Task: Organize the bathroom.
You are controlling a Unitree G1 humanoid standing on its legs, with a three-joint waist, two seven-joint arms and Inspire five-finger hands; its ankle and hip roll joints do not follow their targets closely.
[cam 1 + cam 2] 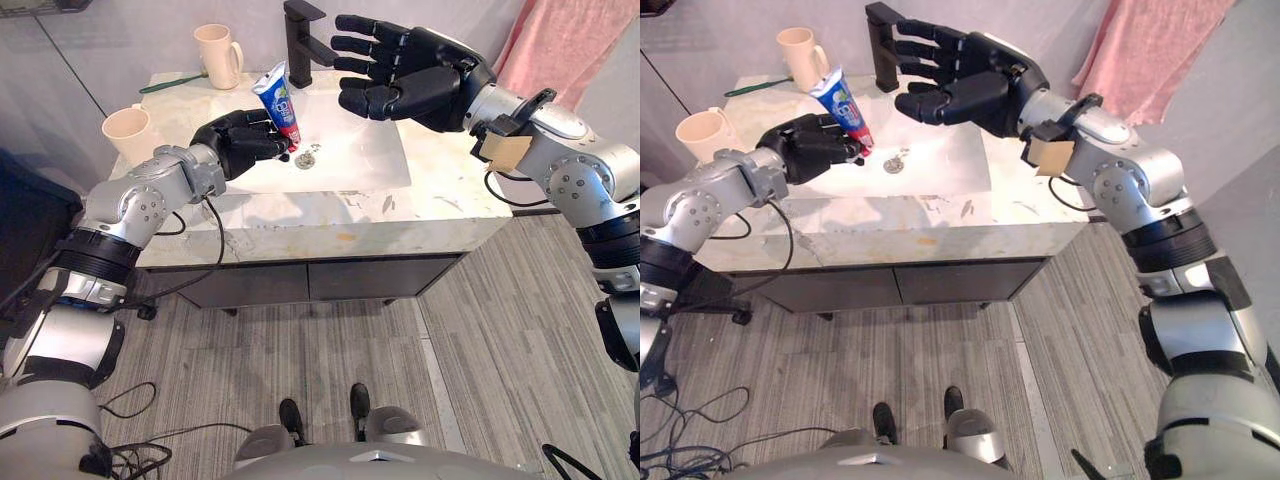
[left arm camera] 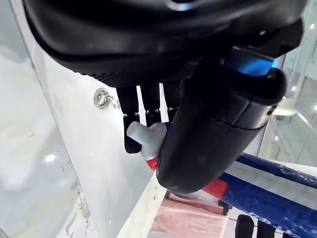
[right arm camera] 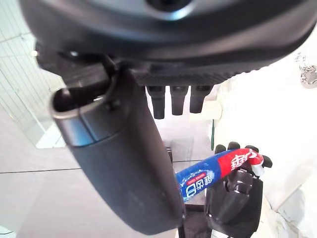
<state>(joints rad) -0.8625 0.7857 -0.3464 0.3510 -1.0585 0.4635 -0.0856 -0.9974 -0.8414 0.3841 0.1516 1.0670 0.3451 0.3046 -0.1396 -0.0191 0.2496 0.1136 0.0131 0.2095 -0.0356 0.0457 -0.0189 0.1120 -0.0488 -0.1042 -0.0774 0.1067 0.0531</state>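
A blue, white and red toothpaste tube (image 1: pixel 278 100) stands upright above the white sink basin (image 1: pixel 370 160), cap end down. My left hand (image 1: pixel 240 142) is shut on its lower end, just left of the drain (image 1: pixel 306 158); the tube's white cap (image 2: pixel 143 138) shows past its fingers. My right hand (image 1: pixel 410 72) hovers open over the basin's right side, fingers stretched toward the black faucet (image 1: pixel 300 40), apart from the tube (image 3: pixel 213 171). A green toothbrush (image 1: pixel 172 83) lies at the counter's back left.
Two cream cups stand on the marble counter (image 1: pixel 440 205): one (image 1: pixel 218 55) at the back, one (image 1: pixel 128 130) at the left edge. A pink towel (image 1: pixel 565 45) hangs on the wall at the right. Dark cabinet doors (image 1: pixel 310 280) sit below the counter.
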